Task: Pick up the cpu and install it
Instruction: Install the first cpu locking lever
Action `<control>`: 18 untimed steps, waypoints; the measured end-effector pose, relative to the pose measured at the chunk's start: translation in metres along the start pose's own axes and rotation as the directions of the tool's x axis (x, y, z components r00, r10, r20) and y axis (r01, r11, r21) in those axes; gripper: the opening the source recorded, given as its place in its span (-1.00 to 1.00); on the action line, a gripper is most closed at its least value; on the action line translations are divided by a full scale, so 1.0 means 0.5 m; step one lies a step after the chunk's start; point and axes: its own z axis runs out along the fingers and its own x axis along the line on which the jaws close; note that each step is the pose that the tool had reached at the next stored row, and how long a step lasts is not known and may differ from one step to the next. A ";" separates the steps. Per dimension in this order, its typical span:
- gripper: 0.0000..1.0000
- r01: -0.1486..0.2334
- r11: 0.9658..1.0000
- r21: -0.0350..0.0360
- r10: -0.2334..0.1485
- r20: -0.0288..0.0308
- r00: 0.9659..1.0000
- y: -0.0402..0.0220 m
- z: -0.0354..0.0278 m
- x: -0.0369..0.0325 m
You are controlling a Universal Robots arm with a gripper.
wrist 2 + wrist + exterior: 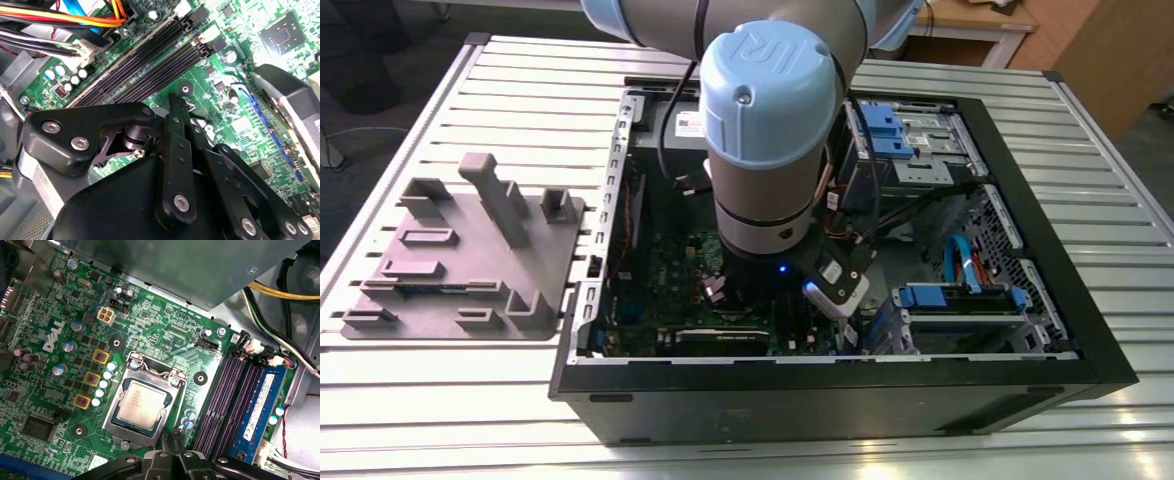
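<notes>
The arm (767, 150) reaches down into the open case (1041, 330), its wrist low over the board (165, 315). In the first wrist view the cpu (141, 401) lies flat in its socket (145, 402), silver top up, with the metal frame around it and the memory slots (225, 400) just beside. The gripper (176, 107) hovers above the board near the socket; in the second wrist view its fingers (178, 150) look drawn together with nothing between them, so it seems clenched and empty (the tips are partly hidden by the linkage).

The chip appears seated, so my worry is the clearance. Any drop or sideways drift could push a fingertip onto the cpu or the socket frame, tilting the chip. The cables (60, 20) near the wrist could also snag.
</notes>
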 end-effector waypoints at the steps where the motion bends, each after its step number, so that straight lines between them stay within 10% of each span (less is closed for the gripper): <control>1: -0.79 0.000 1.000 0.000 0.000 0.000 1.000 0.000 0.000 0.000; 18: -0.79 -0.001 1.000 -0.006 0.001 0.002 1.000 -0.008 0.002 0.003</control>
